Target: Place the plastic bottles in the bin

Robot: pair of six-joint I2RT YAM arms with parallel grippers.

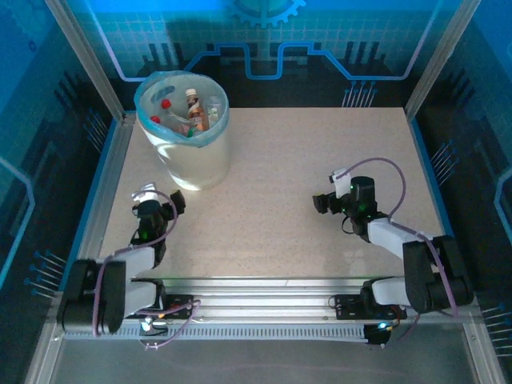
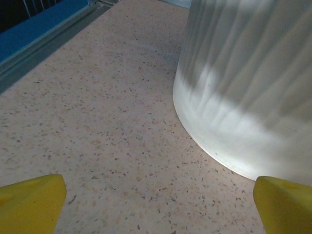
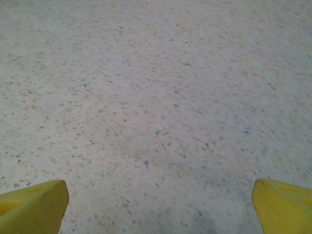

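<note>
Task looks done or as good as done: the bottles [image 1: 197, 114] sit inside the bin [image 1: 192, 164] at upper left of the top view. There are a couple of red caps, one brownish bottle with a white cap and some clear ones; an exact count is not possible, they're piled up. I see no bottle lying on the speckled worktop [image 1: 304, 184] in the top view, so judging from that, nothing is left to pick, at most the arms need parking. Left claw [image 1: 162, 196] is low at left, just below the bin, spread wide with nothing in it. In the left wrist view its yellow fingertips [image 2: 31, 202] sit at the bottom corners with bare worktop between them and the bin wall [image 2: 243, 97] close at right, not touching. Right claw [image 1: 330, 189] is at right centre, well apart from the bin, also released and empty. In the right wrist view the yellow tips [image 3: 34, 207] have nothing between them. Around: metal frame rails [image 1: 96, 72] along the sides, a blue backdrop panel [image 1: 264, 32] at top, cables looped on both arms. Nothing blocks either arm; only the bin stands near the left one.
</note>
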